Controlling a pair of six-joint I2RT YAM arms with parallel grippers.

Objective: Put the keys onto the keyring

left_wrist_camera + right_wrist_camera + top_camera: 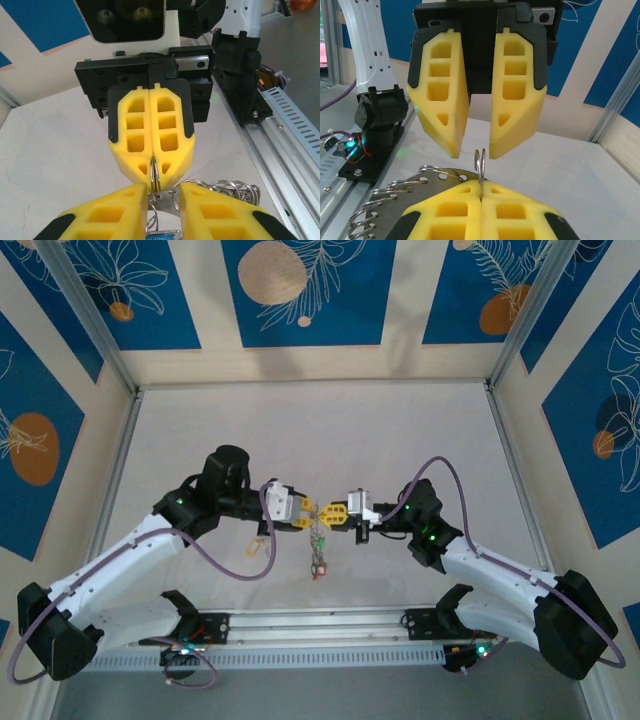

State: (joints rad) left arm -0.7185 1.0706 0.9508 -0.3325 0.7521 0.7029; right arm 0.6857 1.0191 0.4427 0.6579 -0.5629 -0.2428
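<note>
The keyring [480, 162] stands edge-on at the middle of the worktop [320, 430], lifted clear of the surface, its thin wire pinched between the clenched jaws of the right gripper [481, 187]; from the top view the keys [318, 558] hang in a short string straight below it, a red tag lowest, and the left wrist view shows a blue tag at the bottom edge and a cluster of small rings [235, 191] off to one side. The left gripper [476, 145] faces the right one tip to tip, its jaws released with a plain gap between them, the wire just below that gap. A small yellowish item [253, 548] lies on the worktop just beneath the left forearm; too small to name. Both arms reach inward from the near corners, elbows bowed outward, wrists level and pointing at each other. Beyond the meeting point the worktop runs open to the far wall, with aluminium posts at its left and right edges; on the near side the mounting rail [320, 625] lies close under the hanging keys, running across to both side edges
</note>
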